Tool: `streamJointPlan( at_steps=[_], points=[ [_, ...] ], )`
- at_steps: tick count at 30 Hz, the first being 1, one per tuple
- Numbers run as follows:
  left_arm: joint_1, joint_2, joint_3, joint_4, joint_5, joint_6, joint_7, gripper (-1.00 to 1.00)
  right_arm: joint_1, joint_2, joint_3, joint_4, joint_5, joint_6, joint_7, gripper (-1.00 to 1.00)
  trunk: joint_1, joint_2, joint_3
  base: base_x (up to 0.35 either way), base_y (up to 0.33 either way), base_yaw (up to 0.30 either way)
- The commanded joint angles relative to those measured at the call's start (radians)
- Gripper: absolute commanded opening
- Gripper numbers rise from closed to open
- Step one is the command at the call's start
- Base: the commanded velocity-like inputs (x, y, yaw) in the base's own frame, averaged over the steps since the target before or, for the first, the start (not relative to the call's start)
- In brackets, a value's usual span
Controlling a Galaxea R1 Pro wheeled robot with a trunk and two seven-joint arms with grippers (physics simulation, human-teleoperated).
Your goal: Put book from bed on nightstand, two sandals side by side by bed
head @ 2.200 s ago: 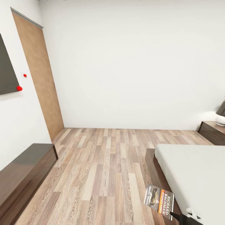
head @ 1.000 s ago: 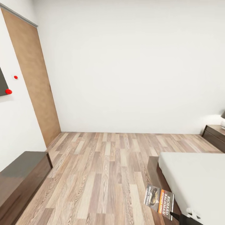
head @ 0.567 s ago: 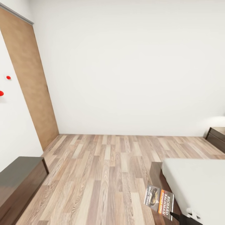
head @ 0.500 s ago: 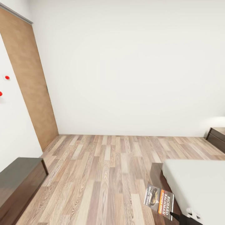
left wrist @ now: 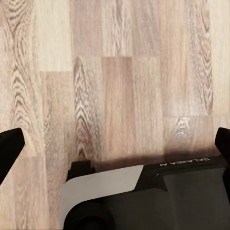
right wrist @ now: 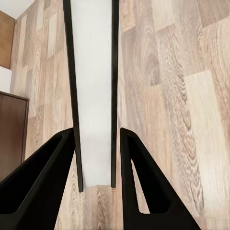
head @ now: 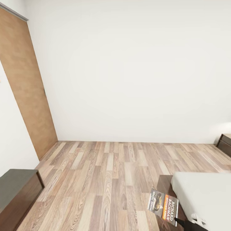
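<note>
The book (head: 163,207), dark-covered with an orange band and the words "RICHARD BACHMAN", hangs in the air at the lower right of the head view. My right gripper (head: 179,221) is shut on its lower corner. In the right wrist view the book (right wrist: 93,86) runs edge-on between the two black fingers (right wrist: 43,191), with my right gripper (right wrist: 96,133) clamped on it. The bed (head: 205,195), a white mattress on a dark frame, lies just right of the book. A corner of a nightstand (head: 226,143) peeks in at the right edge. My left gripper (left wrist: 115,141) hangs open over the floor. The sandals are out of view.
A brown door (head: 25,89) stands in the left wall. A low dark cabinet (head: 16,192) sits at the lower left. Wood plank floor (head: 109,173) stretches to the white far wall. My own dark base (left wrist: 143,191) shows under the left gripper.
The whole head view has swung: the dark board with red dots has left the picture, and the nightstand and bed have slid right. The book stays held at the same spot.
</note>
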Motion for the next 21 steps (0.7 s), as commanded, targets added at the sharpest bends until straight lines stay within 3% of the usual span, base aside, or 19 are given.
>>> streamJointPlan(
  at_steps=[1,11,21],
  points=[
    [-0.001,0.001,0.009,-0.002,-0.009,-0.003,-0.003,1.00,-0.001,0.000,-0.006,-0.001,-0.008,0.010,0.003,-1.00,0.001,-0.001,-0.001,0.328,0.000,0.000],
    [-0.001,0.000,0.015,-0.003,-0.006,-0.073,-0.003,1.00,-0.001,-0.001,-0.006,-0.001,-0.008,0.011,0.003,-1.00,0.001,-0.001,-0.001,0.328,0.000,0.000],
    [-0.001,0.000,0.016,-0.003,-0.006,-0.080,-0.003,1.00,-0.001,0.000,-0.006,-0.001,-0.008,0.010,0.003,-1.00,0.001,-0.001,-0.001,0.329,0.000,0.000]
  ],
)
